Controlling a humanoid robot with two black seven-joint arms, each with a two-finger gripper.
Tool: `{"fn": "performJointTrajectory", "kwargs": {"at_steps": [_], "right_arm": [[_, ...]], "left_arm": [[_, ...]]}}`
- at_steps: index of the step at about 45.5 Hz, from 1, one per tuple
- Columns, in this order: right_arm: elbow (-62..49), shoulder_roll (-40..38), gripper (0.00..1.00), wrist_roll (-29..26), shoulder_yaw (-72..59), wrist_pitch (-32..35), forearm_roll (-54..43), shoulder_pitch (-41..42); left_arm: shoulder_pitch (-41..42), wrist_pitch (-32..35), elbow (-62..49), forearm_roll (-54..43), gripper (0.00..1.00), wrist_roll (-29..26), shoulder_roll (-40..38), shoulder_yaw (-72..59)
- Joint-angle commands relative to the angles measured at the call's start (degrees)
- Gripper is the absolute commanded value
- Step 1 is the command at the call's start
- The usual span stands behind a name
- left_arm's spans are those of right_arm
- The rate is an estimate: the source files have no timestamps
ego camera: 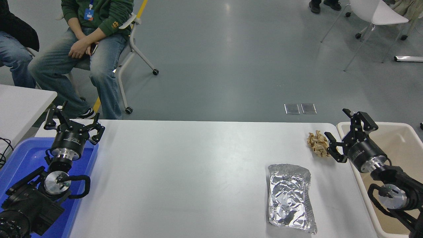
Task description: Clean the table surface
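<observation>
The table surface (198, 172) is a wide matte white top. A crumpled brown paper ball (317, 143) lies near its far right corner. A flattened piece of silver foil (290, 197) lies in front of it. My right gripper (338, 127) is open and sits just right of the paper ball, well above its height, jaws pointing away from me. My left gripper (73, 116) is open and parked at the far left over a blue tray (19, 158).
A beige plastic bin (393, 135) stands off the table's right edge under my right arm. The corner of a smaller white table (23, 102) shows at the left. Two people sit on chairs at the far left (86, 43).
</observation>
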Motion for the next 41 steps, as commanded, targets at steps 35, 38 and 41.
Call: {"fn": "performJointTrajectory", "kwargs": {"at_steps": [35,38,41], "right_arm": [[7.92,-8.37,0.99,-8.46,-5.09,-0.37,-1.64,1.69],[11.08,-11.89,0.99,-10.83,-7.55,-0.11,-3.57,3.27],[13.90,-15.14,0.99,-12.94,-10.19,0.15,-5.51,5.29]], "left_arm": [[0.00,0.00,0.00,0.00,1.00,0.00,0.09,0.00],[0.00,0.00,0.00,0.00,1.00,0.00,0.00,0.00],[0.00,0.00,0.00,0.00,1.00,0.00,0.00,0.00]]}}
